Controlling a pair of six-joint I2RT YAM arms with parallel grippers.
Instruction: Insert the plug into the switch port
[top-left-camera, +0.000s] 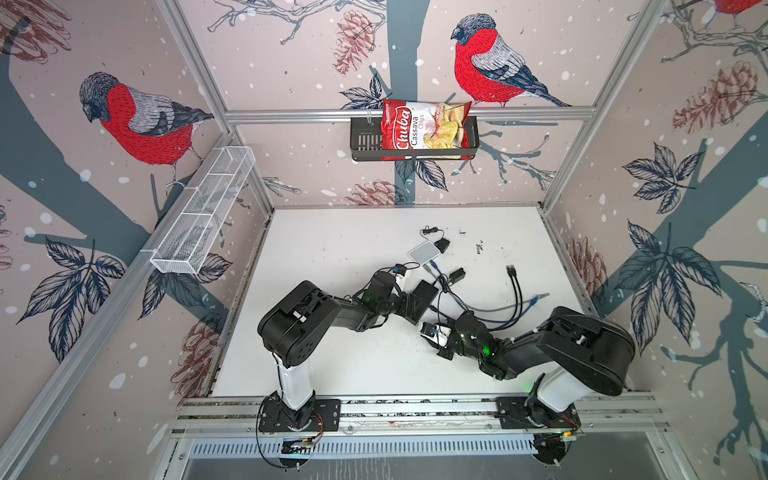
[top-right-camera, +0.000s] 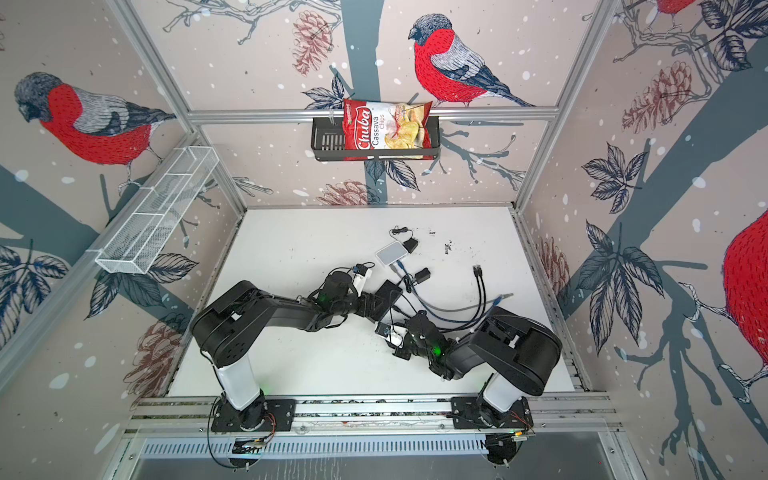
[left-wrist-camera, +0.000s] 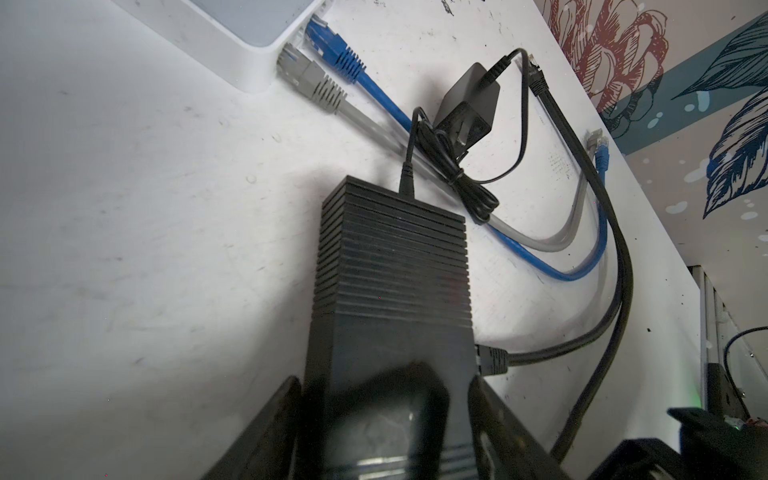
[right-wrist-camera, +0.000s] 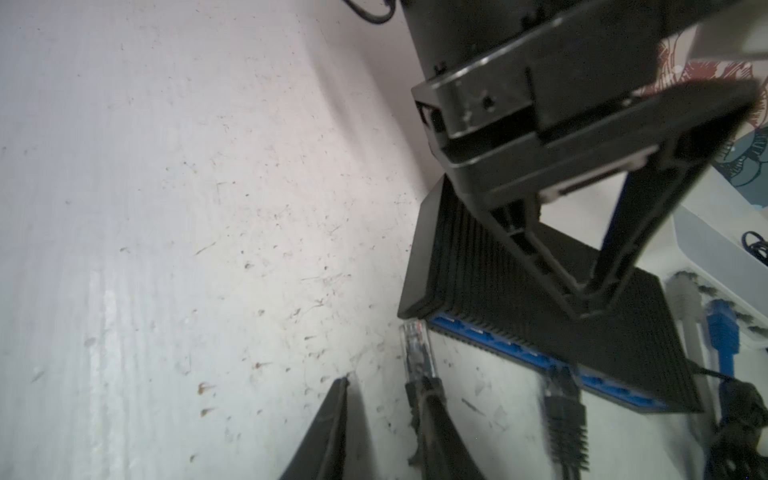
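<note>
The switch (top-left-camera: 424, 293) (left-wrist-camera: 390, 270) is a ribbed black box, and my left gripper (left-wrist-camera: 384, 380) (top-left-camera: 409, 305) is shut on it, one finger on each side. Its blue port face (right-wrist-camera: 498, 340) points toward my right gripper (right-wrist-camera: 384, 380) (top-left-camera: 434, 320). A black plug (right-wrist-camera: 561, 386) (left-wrist-camera: 492, 359) sits in one port. A second, clear-tipped plug (right-wrist-camera: 415, 345) lies on the table just short of the port face's end, along the tip of one right finger. My right gripper is open, and bare table shows between its fingers.
A white hub (top-left-camera: 424, 251) behind the switch has a blue and a grey cable plugged in. Black power adapters (top-left-camera: 457, 274) and loose cable ends (top-left-camera: 511, 270) lie to the right. A chips bag (top-left-camera: 424, 129) sits in a basket on the back wall.
</note>
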